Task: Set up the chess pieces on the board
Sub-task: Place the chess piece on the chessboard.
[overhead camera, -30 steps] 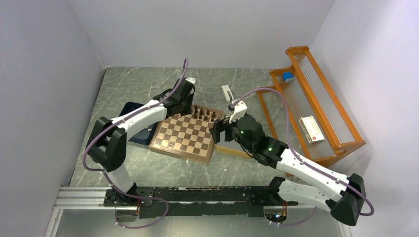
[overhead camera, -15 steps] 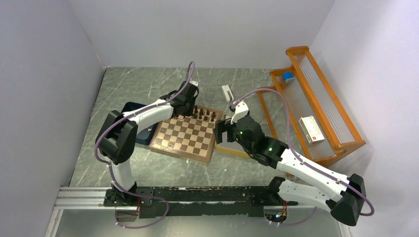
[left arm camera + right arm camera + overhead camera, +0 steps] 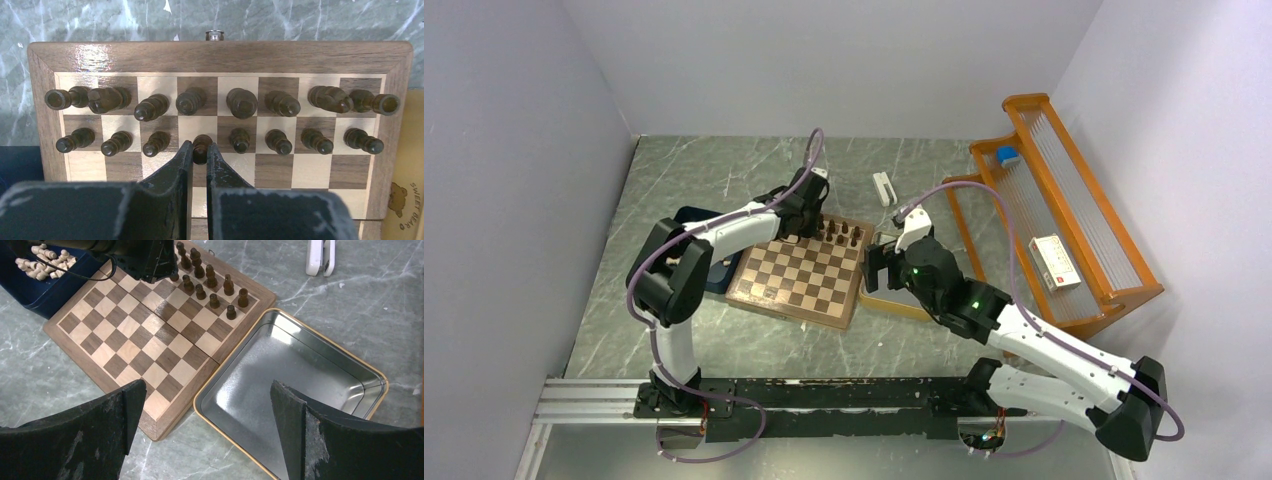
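The left end effector (image 3: 199,150) is clamped on a dark pawn (image 3: 202,142), with one finger against each side of it. The pawn stands in the second row of the board (image 3: 220,56). The chess pieces (image 3: 241,102) fill two rows along the board's far edge, all upright. The right end effector (image 3: 207,397) hangs with its jaws wide apart, holding nothing, above the board's near corner and the yellow-rimmed metal tray (image 3: 280,385) just beside it on the counter (image 3: 350,300).

16 dark chess pcs (image 3: 241,102), 2 rows of 8; 1 board (image 3: 220,57); 1 metal tray (image 3: 300,370).
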Controlling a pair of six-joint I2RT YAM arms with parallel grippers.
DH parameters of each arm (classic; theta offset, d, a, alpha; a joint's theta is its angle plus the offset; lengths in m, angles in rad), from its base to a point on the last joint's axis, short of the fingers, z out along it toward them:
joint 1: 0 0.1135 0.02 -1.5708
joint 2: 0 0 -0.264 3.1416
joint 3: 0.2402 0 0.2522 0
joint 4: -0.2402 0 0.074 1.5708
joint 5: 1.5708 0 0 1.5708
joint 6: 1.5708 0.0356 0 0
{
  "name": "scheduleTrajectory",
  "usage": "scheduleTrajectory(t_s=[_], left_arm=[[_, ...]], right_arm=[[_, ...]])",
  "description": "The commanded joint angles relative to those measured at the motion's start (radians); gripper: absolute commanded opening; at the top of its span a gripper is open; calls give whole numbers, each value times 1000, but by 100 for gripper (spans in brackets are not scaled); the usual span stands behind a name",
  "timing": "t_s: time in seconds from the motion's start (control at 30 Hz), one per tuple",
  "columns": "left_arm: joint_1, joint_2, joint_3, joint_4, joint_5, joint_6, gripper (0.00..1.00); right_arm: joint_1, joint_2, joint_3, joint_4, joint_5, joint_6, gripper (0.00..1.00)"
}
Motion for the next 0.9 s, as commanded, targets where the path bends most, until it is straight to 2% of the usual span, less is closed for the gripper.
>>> scheduleTrajectory(t_s=[0.0, 0.87], left_arm=[[-12, 19, 30, 40, -43, 8, 5], [-22, 62, 51, 15, -54, 15, 9]], right_arm=[[-2, -26, -25, -3, 28, 7, 100], [-2, -13, -30, -11, 50, -4, 100]])
